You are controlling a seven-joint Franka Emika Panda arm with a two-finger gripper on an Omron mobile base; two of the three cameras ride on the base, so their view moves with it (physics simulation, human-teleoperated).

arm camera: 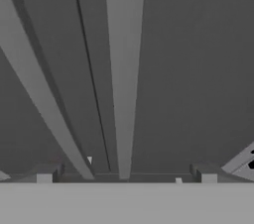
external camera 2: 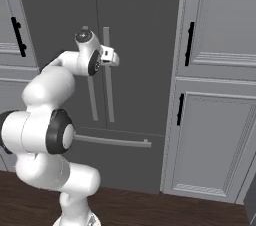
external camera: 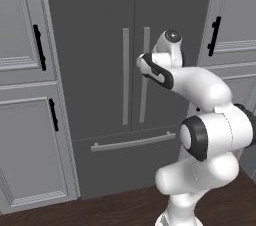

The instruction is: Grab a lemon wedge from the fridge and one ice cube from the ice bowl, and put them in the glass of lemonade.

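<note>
fridge (external camera: 100, 70): both doors shut, drawer shut too
hand (arm camera: 126, 174): jaws spread wide, nothing in them, right up at the right door's handle (arm camera: 124, 69)
handles: two light bars side by side at the door seam
cabinets (external camera 2: 220, 95): grey, either side of fridge

My jaws stand spread before the fridge (external camera: 100, 70), whose two doors are shut and block the way in, with the right door's bar handle (arm camera: 124, 69) straight ahead between my fingertips and the left handle (external camera: 125, 76) just beside it.
</note>
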